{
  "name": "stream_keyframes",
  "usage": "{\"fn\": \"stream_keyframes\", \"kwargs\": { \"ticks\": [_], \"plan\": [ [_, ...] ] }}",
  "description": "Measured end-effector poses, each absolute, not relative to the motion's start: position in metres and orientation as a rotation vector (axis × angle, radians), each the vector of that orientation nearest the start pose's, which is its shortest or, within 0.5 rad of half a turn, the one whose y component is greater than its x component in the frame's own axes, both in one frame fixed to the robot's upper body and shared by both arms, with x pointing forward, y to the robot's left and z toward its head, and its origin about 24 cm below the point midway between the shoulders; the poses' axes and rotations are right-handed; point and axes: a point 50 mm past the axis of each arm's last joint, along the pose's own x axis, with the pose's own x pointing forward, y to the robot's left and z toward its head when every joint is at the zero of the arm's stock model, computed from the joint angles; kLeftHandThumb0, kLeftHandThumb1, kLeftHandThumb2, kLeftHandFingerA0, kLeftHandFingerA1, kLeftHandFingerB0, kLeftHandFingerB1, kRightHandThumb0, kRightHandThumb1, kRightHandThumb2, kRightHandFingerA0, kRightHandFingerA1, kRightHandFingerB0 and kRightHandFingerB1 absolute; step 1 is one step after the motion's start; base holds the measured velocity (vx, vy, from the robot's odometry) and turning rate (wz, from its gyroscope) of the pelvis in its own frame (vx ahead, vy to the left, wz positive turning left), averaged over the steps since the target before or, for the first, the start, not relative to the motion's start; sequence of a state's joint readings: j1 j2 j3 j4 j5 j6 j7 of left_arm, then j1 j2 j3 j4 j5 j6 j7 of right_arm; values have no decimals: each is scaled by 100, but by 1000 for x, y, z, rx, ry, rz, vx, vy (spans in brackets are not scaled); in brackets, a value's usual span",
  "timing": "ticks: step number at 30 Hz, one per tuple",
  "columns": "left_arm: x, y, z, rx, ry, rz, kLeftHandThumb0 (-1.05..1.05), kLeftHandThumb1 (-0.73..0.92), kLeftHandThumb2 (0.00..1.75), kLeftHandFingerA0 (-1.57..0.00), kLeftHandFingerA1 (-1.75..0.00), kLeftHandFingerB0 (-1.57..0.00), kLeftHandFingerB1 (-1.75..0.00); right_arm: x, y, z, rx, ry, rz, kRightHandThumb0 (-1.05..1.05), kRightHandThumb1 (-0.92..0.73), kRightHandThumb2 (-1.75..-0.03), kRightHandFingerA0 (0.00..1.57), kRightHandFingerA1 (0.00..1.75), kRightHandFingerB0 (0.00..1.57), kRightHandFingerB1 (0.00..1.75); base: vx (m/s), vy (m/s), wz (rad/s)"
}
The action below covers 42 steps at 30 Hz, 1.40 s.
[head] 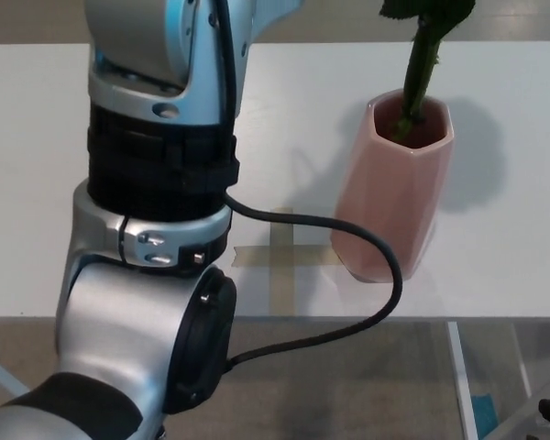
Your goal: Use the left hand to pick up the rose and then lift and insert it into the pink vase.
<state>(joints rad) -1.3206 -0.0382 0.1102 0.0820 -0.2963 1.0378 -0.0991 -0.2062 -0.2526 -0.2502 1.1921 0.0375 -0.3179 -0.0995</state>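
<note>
The rose [420,69] stem is seen lowered into the pink vase [392,197] at upper right; the left hand's fingers are hidden, apparently beyond the frame.

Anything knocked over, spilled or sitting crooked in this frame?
Nothing stands out. The pink vase stands upright on the white table, and the rose stem runs down into its mouth, leaning slightly. No spill shows.

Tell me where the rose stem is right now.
In the head view the rose stem is at upper right, its lower end inside the mouth of the pink vase, which stands on the white table beside a tape cross.
</note>
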Motion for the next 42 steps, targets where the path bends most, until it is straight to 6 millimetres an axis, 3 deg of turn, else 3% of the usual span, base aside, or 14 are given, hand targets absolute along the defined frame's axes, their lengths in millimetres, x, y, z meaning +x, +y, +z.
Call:
{"fn": "stream_keyframes", "kwargs": {
  "ticks": [9, 10, 11, 15, 16, 17, 18, 22, 27, 42],
  "plan": [
    [332, 19, 329, -32, -100, -656, -16, 81, 64, -103, -140, -83, -78, 197, -271, -100, -111, 622, -416, -20, -63, -58, 65, 53, 58, 49, 0, 0, 0],
    [332, 19, 329, -29, -102, -659, -23, 77, 63, -113, -100, -63, -43, 198, -271, -100, -111, 622, -416, -20, -64, -58, 65, 53, 57, 49, 0, 0, 0],
    [332, 19, 329, -24, -103, -661, -44, 68, 61, -67, -45, -20, -28, 198, -271, -100, -111, 622, -416, -20, -64, -58, 65, 53, 57, 49, 0, 0, 0],
    [337, 24, 324, 50, -57, -689, -44, 68, 61, -67, -45, -20, -28, 198, -272, -100, -105, 619, -418, -20, -64, -58, 65, 53, 57, 49, 0, 0, 0],
    [337, 25, 323, 59, -45, -697, -82, 47, 80, 0, 0, 0, -1, 198, -272, -100, -104, 619, -418, -20, -63, -58, 65, 53, 57, 49, 0, 0, 0],
    [338, 26, 322, 65, -35, -705, -82, 47, 80, 0, 0, 0, -1, 198, -272, -100, -102, 618, -419, -20, -63, -58, 65, 53, 57, 49, 0, 0, 0],
    [339, 26, 321, 86, -19, -717, -83, 51, 56, 0, 0, 0, 0, 198, -272, -100, -102, 618, -419, -20, -63, -58, 65, 53, 57, 49, 0, 0, 0],
    [343, 30, 314, 134, 33, -749, -90, 49, 60, 0, 0, 0, 0, 199, -272, -99, -100, 616, -420, -20, -63, -58, 65, 53, 57, 49, 0, 0, 0],
    [344, 34, 311, 174, 63, -811, -80, 50, 56, 0, 0, 0, 0, 201, -271, -98, -99, 611, -419, -19, -63, -58, 65, 53, 57, 49, 0, 0, 0],
    [342, 38, 310, 188, 85, -905, -79, 49, 56, 0, 0, 0, 0, 207, -270, -96, -102, 598, -410, -20, -63, -58, 64, 53, 57, 49, 0, 0, 0]
  ]
}}
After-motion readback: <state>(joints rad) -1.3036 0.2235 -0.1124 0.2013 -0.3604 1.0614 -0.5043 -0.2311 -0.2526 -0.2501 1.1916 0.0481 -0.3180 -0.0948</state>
